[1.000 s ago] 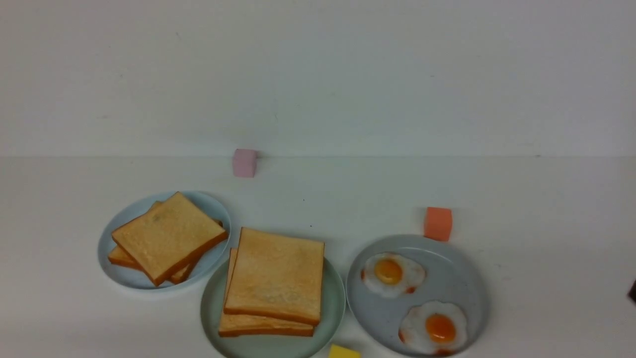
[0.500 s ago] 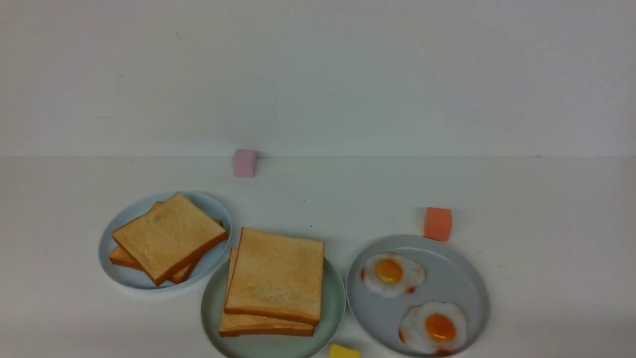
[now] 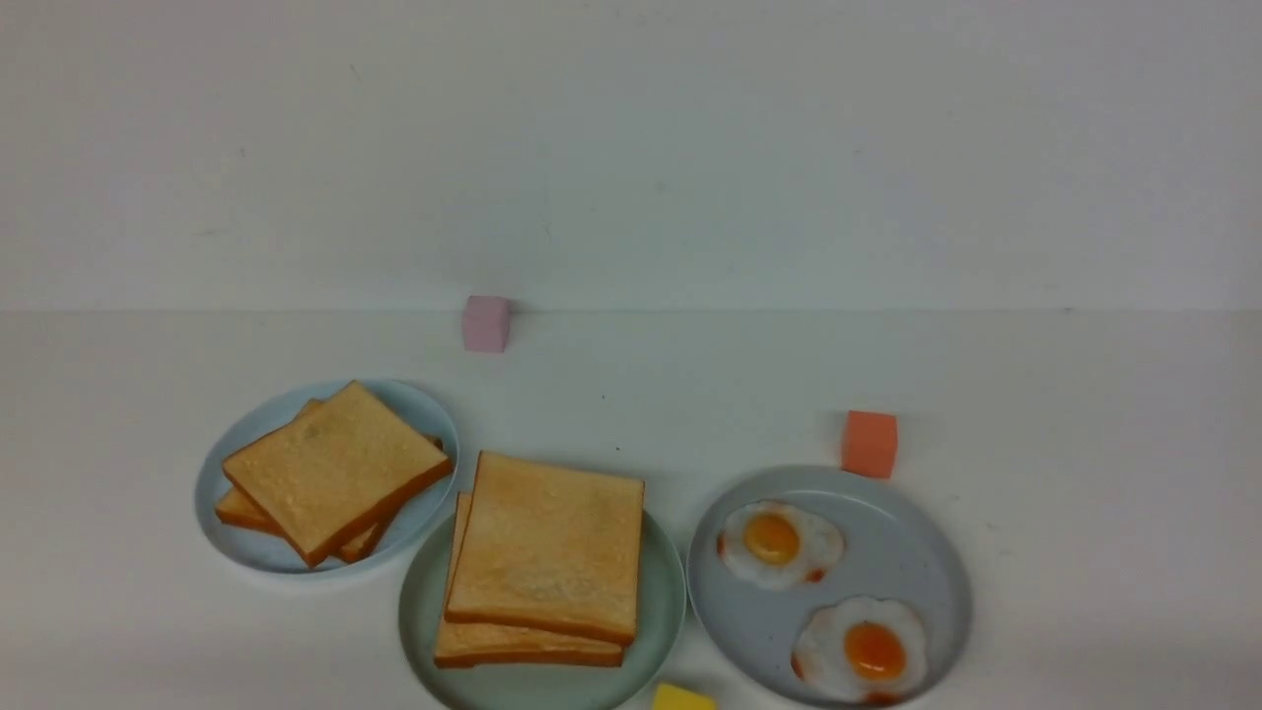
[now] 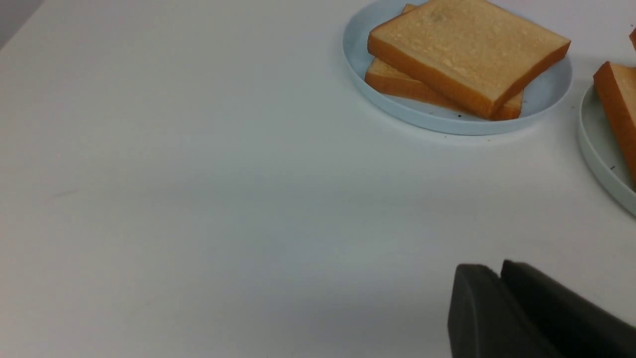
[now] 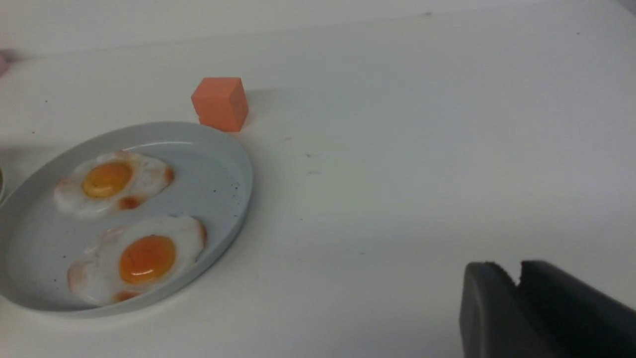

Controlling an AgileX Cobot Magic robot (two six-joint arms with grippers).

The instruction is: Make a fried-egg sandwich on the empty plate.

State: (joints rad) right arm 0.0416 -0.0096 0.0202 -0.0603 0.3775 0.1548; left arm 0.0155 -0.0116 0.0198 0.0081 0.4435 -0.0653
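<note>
Two square golden toast slices (image 3: 542, 552) lie stacked flat on the mint-green plate (image 3: 419, 631) at the front centre. No egg shows between them. An edge of that stack (image 4: 618, 109) and the plate's rim (image 4: 596, 149) show in the left wrist view. My left gripper (image 4: 499, 271) is shut and empty over bare table, to the left of the plates. My right gripper (image 5: 516, 271) is part open and empty over bare table, to the right of the egg plate. Neither gripper shows in the front view.
A pale blue plate (image 3: 246, 552) holds a skewed toast pile (image 3: 330, 478). A blue-grey plate (image 3: 917, 552) holds two fried eggs (image 3: 779, 542) (image 3: 860, 651). A pink cube (image 3: 485, 322), an orange cube (image 3: 869, 444) and a yellow cube (image 3: 682, 698) stand on the table.
A dark tip of my right gripper at the front view's right edge has left the view. Plates, toast and eggs have not moved.
</note>
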